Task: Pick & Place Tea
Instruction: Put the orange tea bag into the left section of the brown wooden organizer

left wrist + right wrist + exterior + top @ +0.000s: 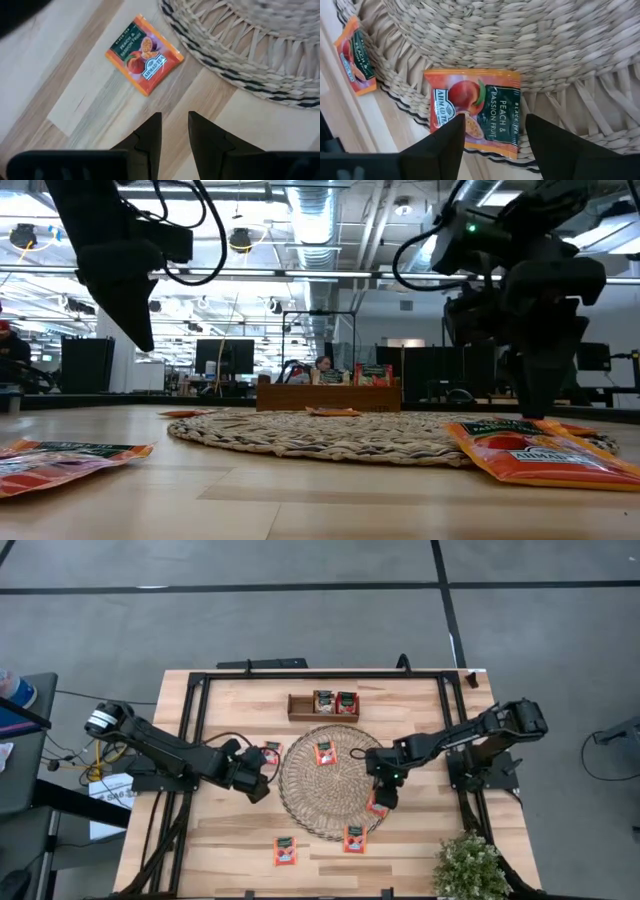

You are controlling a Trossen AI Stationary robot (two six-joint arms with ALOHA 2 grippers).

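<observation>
Red-orange tea packets lie scattered. One (475, 112) rests flat on the rim of the round woven mat (325, 780), at its near right. My right gripper (495, 137) stands open right above it, slanting down, a finger over each side of the packet's near edge. Another packet (144, 54) lies on the wood just left of the mat. My left gripper (174, 122) hangs above the table near it, a narrow bare gap between its fingers. A packet (323, 752) lies on the mat. My right gripper comes slanting down from above at the packet on the mat's rim (470, 131). Its open fingers (451, 142) stand over the packet's near edge. I cannot tell whether they touch it. The packet lies flat on the mat.
A small wooden tray (300, 706) at the far side holds two packets. Two more packets (354, 838) (285, 851) lie near the front edge, one on the wood and one partly over the mat's near rim. A potted plant (470, 865) stands at the near right corner. A black frame rims the table.
</observation>
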